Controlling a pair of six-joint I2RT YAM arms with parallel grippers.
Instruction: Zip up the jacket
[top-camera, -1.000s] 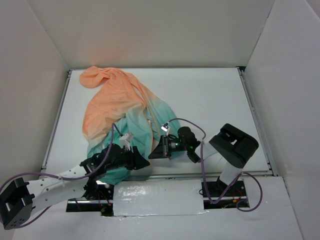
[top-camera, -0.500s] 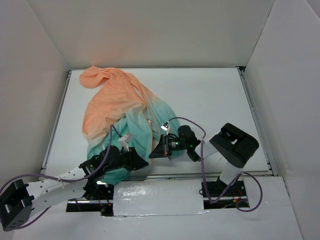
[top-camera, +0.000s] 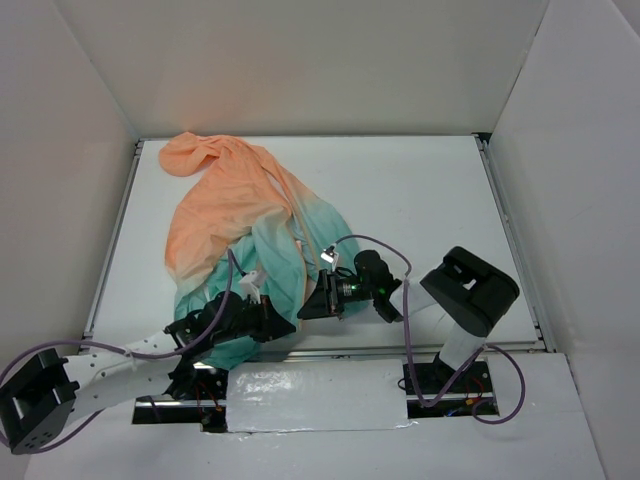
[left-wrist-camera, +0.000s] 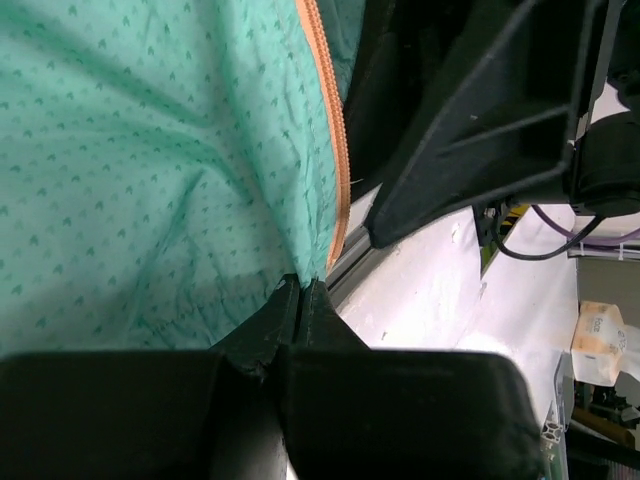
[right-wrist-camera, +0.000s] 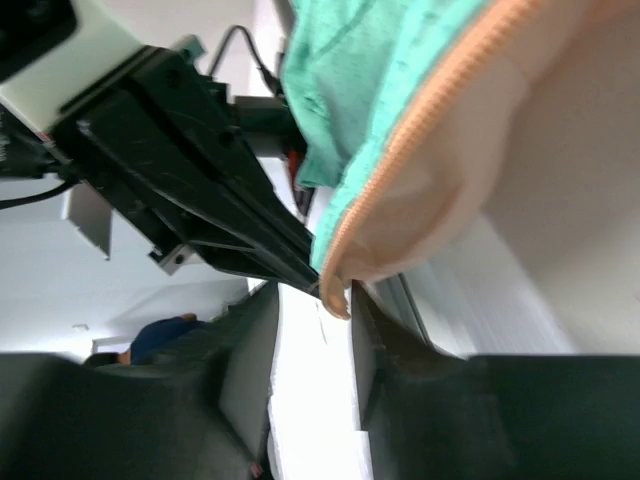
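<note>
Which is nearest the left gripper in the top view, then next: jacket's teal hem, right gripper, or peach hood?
1. teal hem, pinched by the left gripper.
2. right gripper, just to its right.
3. peach hood, far back left.

Legible text, labels, brands, numbers, signs: you will find none that can be read in any of the three views.

- Jacket: the teal cloth carries a repeated pattern of tiny marks, not lettering.
- Box, tan, at the right edge of the left wrist view: you can make out some print on its face, but it is too small and blurred to read.
</note>
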